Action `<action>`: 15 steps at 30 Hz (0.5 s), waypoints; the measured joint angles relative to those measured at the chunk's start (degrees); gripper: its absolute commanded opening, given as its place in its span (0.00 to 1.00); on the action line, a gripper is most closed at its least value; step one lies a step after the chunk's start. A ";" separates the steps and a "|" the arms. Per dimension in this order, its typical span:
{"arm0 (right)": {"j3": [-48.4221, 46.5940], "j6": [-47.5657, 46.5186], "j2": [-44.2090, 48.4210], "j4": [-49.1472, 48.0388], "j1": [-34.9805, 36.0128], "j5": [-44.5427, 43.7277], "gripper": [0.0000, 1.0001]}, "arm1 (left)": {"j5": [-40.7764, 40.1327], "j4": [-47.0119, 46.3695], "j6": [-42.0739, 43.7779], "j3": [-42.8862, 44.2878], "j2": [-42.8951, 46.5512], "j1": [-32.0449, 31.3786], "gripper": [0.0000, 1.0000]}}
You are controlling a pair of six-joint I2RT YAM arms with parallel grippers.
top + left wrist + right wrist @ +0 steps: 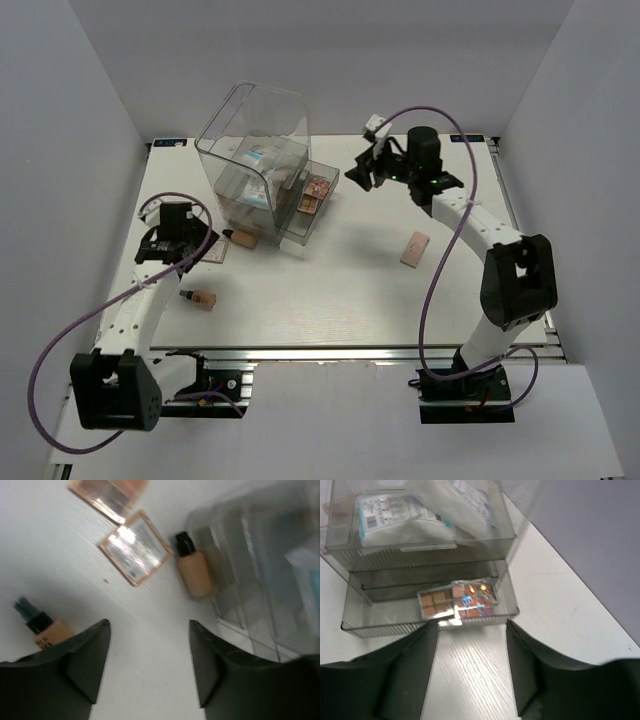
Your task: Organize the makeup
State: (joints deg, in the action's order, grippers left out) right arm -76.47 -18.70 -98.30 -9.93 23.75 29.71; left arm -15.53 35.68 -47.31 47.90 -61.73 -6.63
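The makeup is partly stored and partly loose. Two eyeshadow palettes (457, 602) lie in the open bottom drawer (355, 625) of the clear box (250, 150), and white-and-blue packets (395, 510) fill the compartment above. My right gripper (471, 627) hangs open just in front of that drawer, holding nothing. My left gripper (149, 624) is open over bare table. Ahead of it lie a palette (135, 547), a second palette (110, 492) and a foundation bottle (192, 570) against the box. Another bottle (42, 627) sits beside its left finger.
A loose palette (415, 247) lies on the table right of centre. One foundation bottle (200, 298) rests near the left arm. The white table (330, 300) is enclosed by white walls at the back and on both sides.
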 measured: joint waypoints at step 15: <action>13.60 2.27 7.78 13.68 -8.61 2.71 0.89 | 12.00 -0.09 -4.22 12.83 -32.96 15.04 0.92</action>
State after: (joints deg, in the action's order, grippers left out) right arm -62.87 -16.43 -90.52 3.75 15.14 32.42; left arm -3.53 35.59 -51.53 60.73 -94.70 8.40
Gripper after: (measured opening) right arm 0.894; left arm 0.916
